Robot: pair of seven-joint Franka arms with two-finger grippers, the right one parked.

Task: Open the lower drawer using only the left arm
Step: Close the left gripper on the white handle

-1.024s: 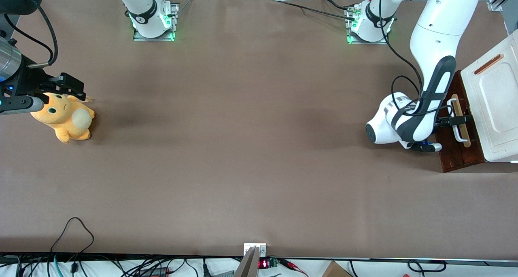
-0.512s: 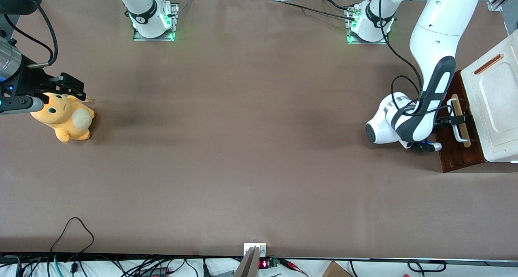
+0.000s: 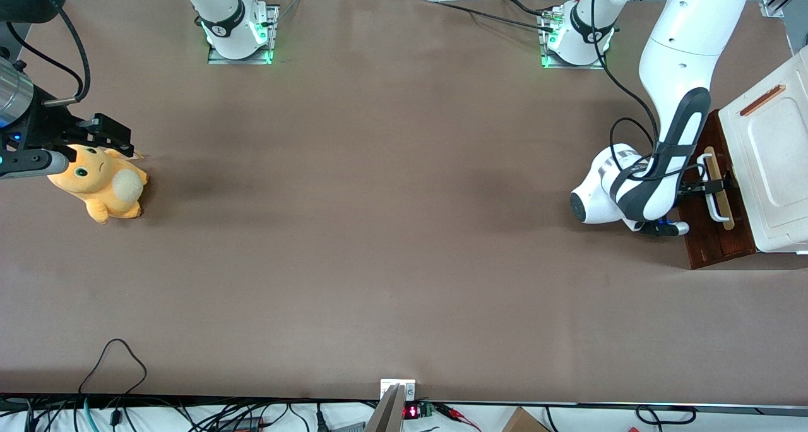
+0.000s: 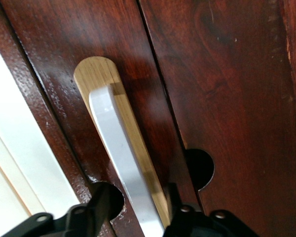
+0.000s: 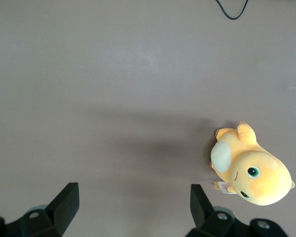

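The lower drawer (image 3: 713,242) shows its dark red-brown front (image 4: 227,98) at the working arm's end of the table. Its white loop handle (image 3: 715,208) (image 4: 118,143) lies on a pale wood strip. The left arm (image 3: 675,103) bends down in front of the drawer. My gripper (image 3: 715,184) (image 4: 138,197) is at the handle and open. One black finger (image 4: 101,207) stands on each side of the white bar, with a small gap between finger and bar. The drawer's inside is hidden.
A white top panel (image 3: 773,160) with an orange-brown slot sits above the drawer. An orange plush toy (image 3: 101,182) (image 5: 251,170) lies toward the parked arm's end of the table. Two arm bases (image 3: 571,37) stand at the table edge farthest from the front camera.
My gripper has begun to close at the handle. The drawer front stays where it was.
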